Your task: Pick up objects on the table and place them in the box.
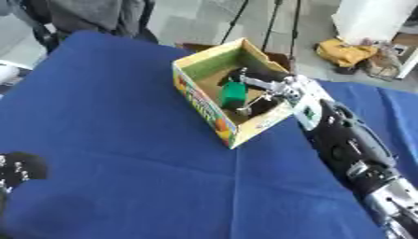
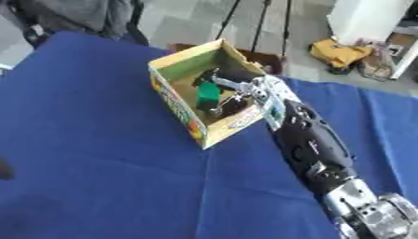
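An open cardboard box (image 1: 189,63) with a colourful printed side stands on the blue table (image 1: 122,140), right of centre towards the far edge. My right hand (image 1: 274,88) reaches over the box's right wall from the lower right and is down inside it. Its fingers (image 1: 245,80) and thumb are spread open beside a green object (image 1: 233,93), which sits low in the box. The box floor under the hand is mostly hidden. My left hand (image 1: 18,169) shows only as a dark shape at the lower left edge, apart from the box.
The table's far edge runs just behind the box. Beyond it on the floor are a yellow bag (image 1: 344,51), a white cabinet (image 1: 372,18), thin dark stand legs (image 1: 274,23) and a dark draped chair (image 1: 90,16) at top left.
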